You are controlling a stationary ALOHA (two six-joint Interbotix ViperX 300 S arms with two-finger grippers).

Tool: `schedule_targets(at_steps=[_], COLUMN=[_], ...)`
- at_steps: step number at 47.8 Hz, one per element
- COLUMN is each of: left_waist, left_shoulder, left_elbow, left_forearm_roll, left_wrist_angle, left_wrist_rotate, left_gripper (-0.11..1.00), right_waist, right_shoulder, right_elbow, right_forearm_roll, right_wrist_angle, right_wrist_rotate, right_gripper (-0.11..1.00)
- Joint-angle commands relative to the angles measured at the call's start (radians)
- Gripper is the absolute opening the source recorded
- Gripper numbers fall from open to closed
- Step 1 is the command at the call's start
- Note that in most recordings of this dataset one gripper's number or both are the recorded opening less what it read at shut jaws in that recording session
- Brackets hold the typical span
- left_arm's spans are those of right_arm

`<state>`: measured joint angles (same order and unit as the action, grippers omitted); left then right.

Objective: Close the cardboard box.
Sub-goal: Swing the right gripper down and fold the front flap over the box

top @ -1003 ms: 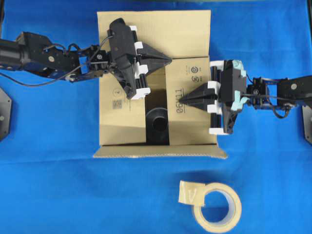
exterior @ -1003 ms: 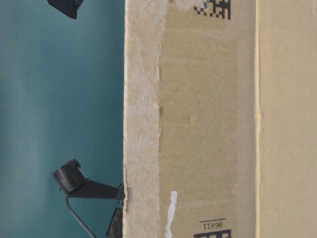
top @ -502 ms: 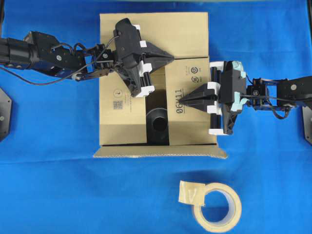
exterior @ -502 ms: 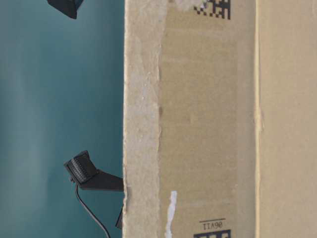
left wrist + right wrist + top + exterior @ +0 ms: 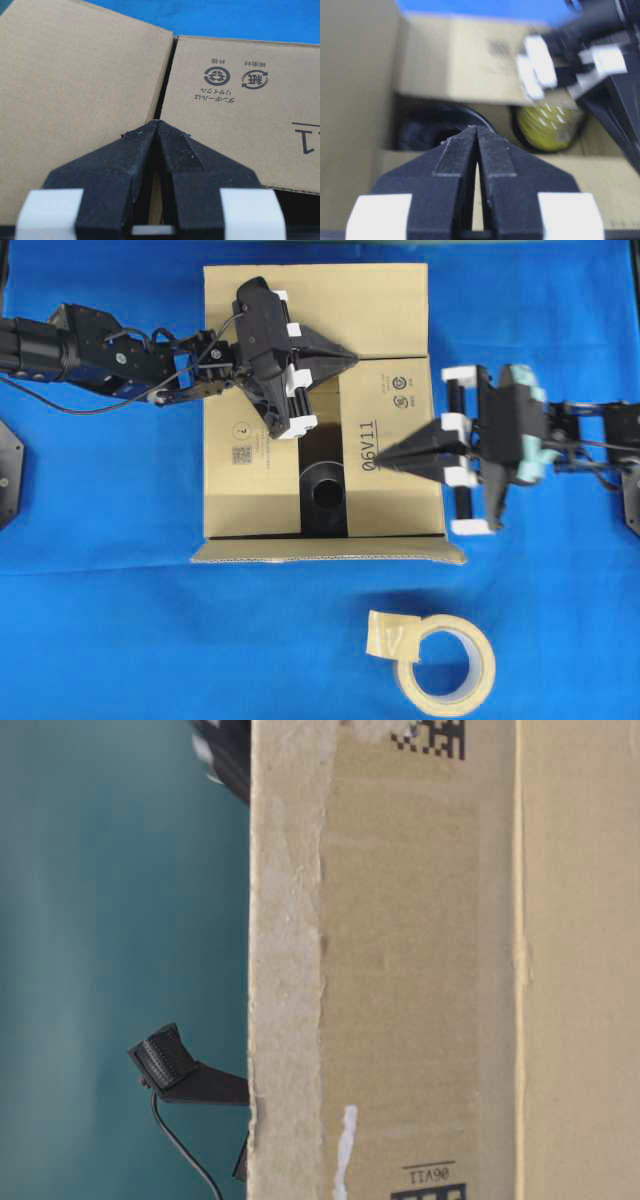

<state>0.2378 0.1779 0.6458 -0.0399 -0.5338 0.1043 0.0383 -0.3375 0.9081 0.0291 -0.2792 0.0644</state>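
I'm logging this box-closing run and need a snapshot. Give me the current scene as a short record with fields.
box: cardboard box, far flap and two side flaps folded in, gap open in the middle
near flap: still folded outward
inside: black round object, yellow object
left gripper: shut, tip over the far flap seam
right gripper: shut, tip over the right flap by the "06V11" print
off-box: tape roll on the blue cloth

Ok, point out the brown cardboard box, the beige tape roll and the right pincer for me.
Brown cardboard box (image 5: 240, 495): overhead view, on its left top flap.
Beige tape roll (image 5: 482, 650): overhead view, on the ring's right side.
Right pincer (image 5: 382, 456): overhead view, at its closed fingertips over the printed flap.
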Motion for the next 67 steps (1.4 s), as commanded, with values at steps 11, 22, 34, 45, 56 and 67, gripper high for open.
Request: schedule_targets(at_steps=[11, 22, 34, 45, 56, 67], left_waist=[0.002, -0.002, -0.005, -0.003, -0.005, -0.009], left_shoulder=[-0.012, -0.012, -0.012, -0.014, -0.014, -0.014], left_elbow=[-0.006, -0.005, -0.005, -0.003, -0.003, -0.003], left_forearm_roll=[0.0, 0.0, 0.002, 0.0, 0.0, 0.002], left_wrist_angle=[0.0, 0.006, 0.006, 0.006, 0.006, 0.006], left_wrist_rotate=[-0.003, -0.005, -0.005, -0.005, -0.005, -0.008], left_gripper=[0.0, 0.0, 0.0, 0.0, 0.0, 0.0], right_waist=[0.172, 0.35, 0.408, 0.407, 0.328, 0.181], right_shoulder=[-0.152, -0.147, -0.052, -0.028, -0.061, -0.117], right_elbow=[0.002, 0.02, 0.051, 0.06, 0.067, 0.092], right_forearm_roll=[0.003, 0.0, 0.003, 0.003, 0.003, 0.003], right_wrist_angle=[-0.026, -0.02, -0.032, -0.064, -0.052, -0.032], right_wrist_rotate=[0.002, 0.0, 0.0, 0.0, -0.008, -0.006], right_gripper=[0.0, 0.0, 0.0, 0.0, 0.0, 0.0])
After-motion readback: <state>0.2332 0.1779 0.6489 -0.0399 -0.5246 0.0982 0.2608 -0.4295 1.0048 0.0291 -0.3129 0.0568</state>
